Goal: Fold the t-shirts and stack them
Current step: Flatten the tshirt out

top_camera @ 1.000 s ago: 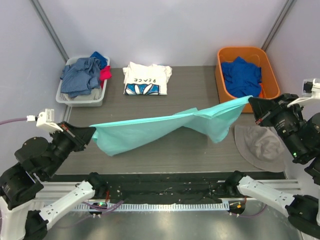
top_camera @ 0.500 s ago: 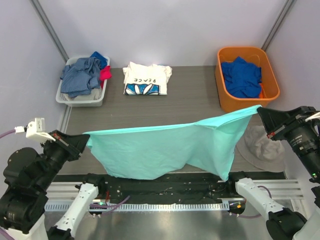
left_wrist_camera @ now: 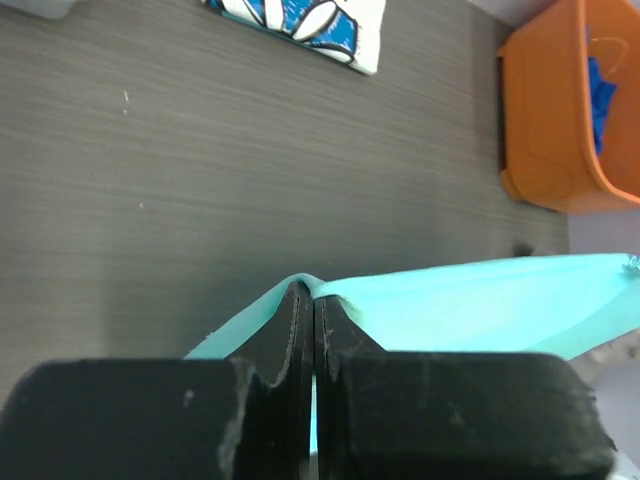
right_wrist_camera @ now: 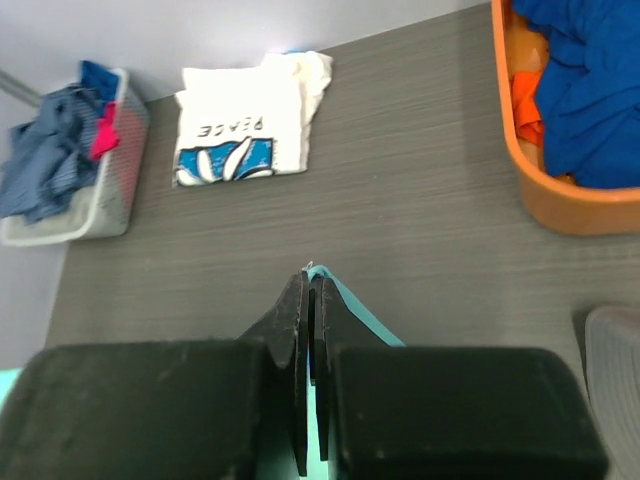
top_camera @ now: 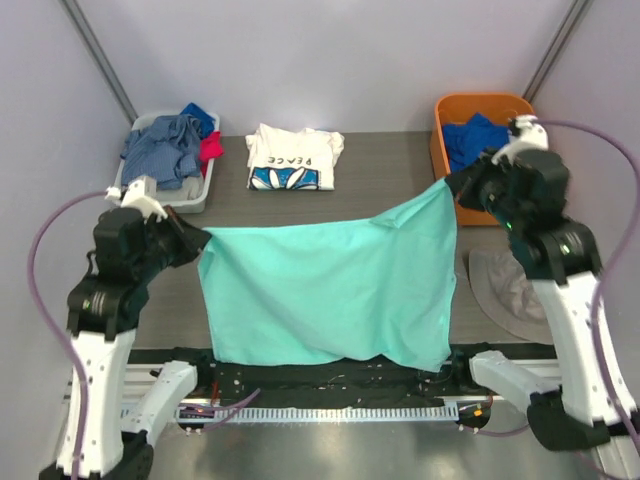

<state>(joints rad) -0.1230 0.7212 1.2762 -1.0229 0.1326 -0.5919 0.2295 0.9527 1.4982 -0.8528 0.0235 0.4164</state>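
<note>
The mint-teal cloth [top_camera: 325, 290] hangs spread in the air between both arms, its lower edge over the near table edge. My left gripper [top_camera: 203, 240] is shut on its left top corner; the cloth [left_wrist_camera: 470, 310] shows pinched at the tips in the left wrist view. My right gripper [top_camera: 448, 185] is shut on its right top corner, with teal cloth [right_wrist_camera: 355, 305] pinched in the right wrist view. The white "PEACE" t-shirt [top_camera: 294, 158] lies folded at the back of the table, also in the right wrist view [right_wrist_camera: 245, 132] and the left wrist view [left_wrist_camera: 305, 20].
A white basket [top_camera: 135, 200] of grey-blue and red clothes stands at the back left. An orange bin [top_camera: 445, 165] with a royal blue garment [top_camera: 472, 138] stands at the back right. A grey cloth [top_camera: 510, 290] lies at the right edge.
Both arms came down and moved inward and away from the near edge, carrying the teal cloth down. It went from a sagging band to a flat hanging sheet.
</note>
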